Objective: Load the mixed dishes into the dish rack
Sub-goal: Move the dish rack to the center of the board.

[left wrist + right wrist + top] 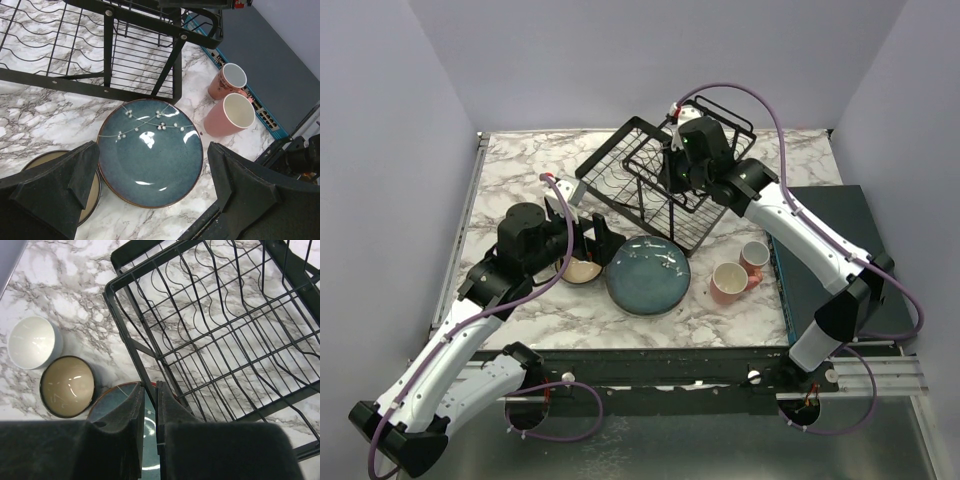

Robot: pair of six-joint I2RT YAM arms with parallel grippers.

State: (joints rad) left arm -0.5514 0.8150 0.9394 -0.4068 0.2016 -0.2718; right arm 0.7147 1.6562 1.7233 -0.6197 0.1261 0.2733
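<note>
Left gripper (153,152) jaws spread over teal plate (648,277); tan bowl (93,192) half hidden behind finger. Right gripper (150,395) jaws closed on rack's top rail, rack cut off by frame.

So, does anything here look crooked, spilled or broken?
Only the dish rack: it stands turned at an angle to the table edges, not square with them. The blue plate, the pink mugs, the white bowl and the tan-lined bowl look whole, and I see no spill.
</note>
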